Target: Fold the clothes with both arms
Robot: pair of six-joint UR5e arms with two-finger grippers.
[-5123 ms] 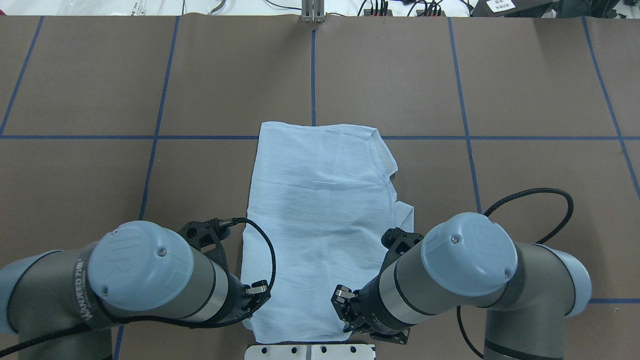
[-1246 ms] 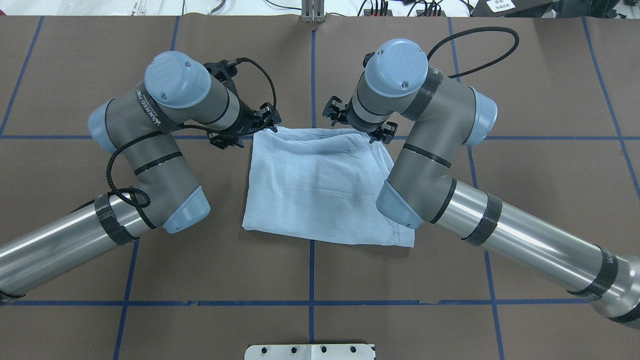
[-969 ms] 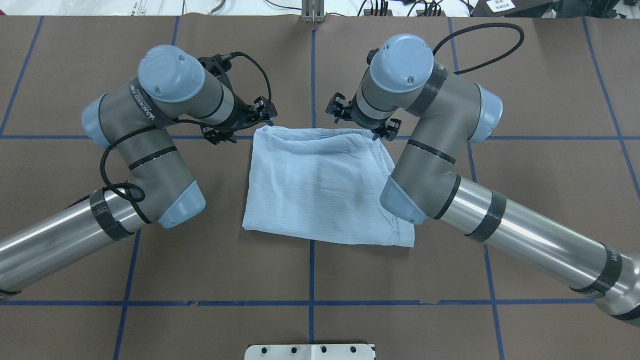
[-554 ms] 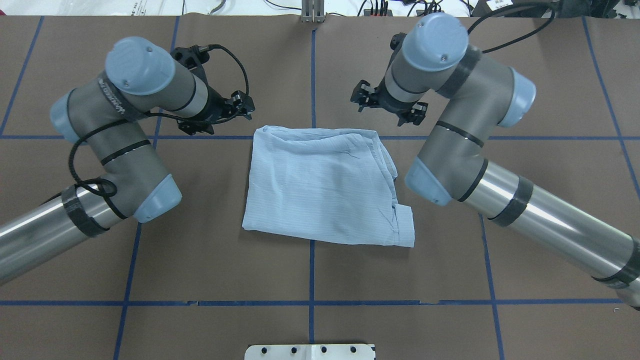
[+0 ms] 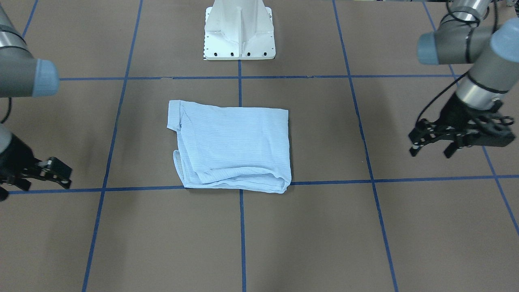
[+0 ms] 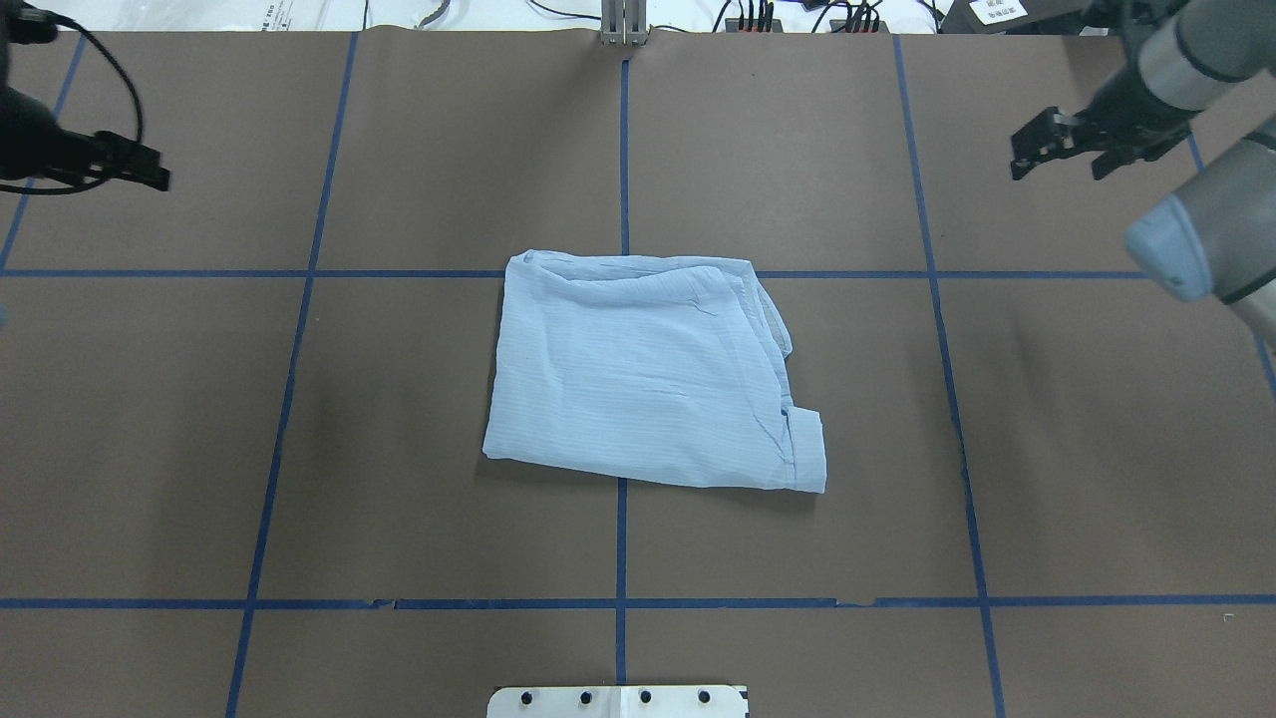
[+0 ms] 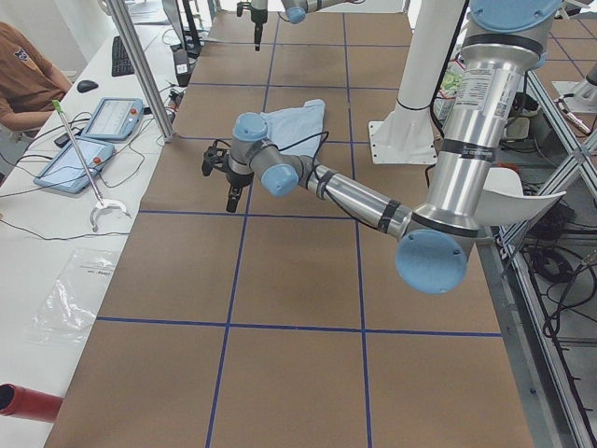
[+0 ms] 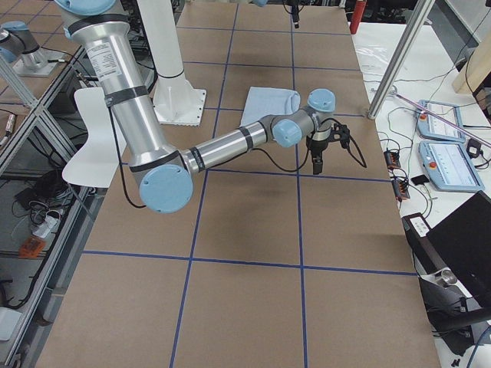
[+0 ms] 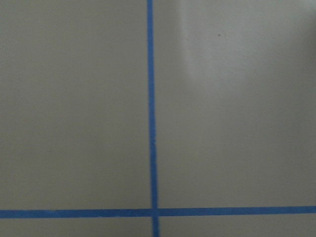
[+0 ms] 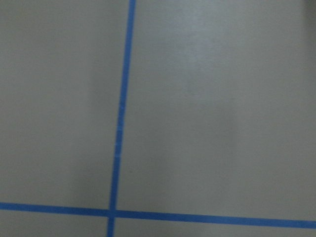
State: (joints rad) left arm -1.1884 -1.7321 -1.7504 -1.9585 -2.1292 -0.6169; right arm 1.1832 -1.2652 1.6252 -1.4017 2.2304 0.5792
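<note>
The light-blue striped shirt [image 6: 648, 374] lies folded into a rough rectangle at the middle of the brown mat, with layered edges along its far side and a cuff sticking out at its near right corner [image 6: 805, 439]. The front view shows the shirt [image 5: 233, 146] flat, with nothing touching it. My left gripper [image 6: 150, 172] hovers far out at the table's left, open and empty; the front view shows the left gripper [image 5: 430, 152] with fingers spread. My right gripper [image 6: 1057, 168] hangs open and empty at the far right. Both wrist views show only mat and blue tape.
Blue tape lines [image 6: 623, 150] divide the mat into squares. The white pedestal base [image 5: 239, 32] stands on the robot's side of the shirt. In the left side view a metal post [image 7: 140, 65], tablets [image 7: 98, 117] and a seated person [image 7: 23, 79] border the table.
Five seconds ago the shirt lay long; it is now folded in half. Both grippers let go of its far edge and swung outward to the table's left and right sides.
</note>
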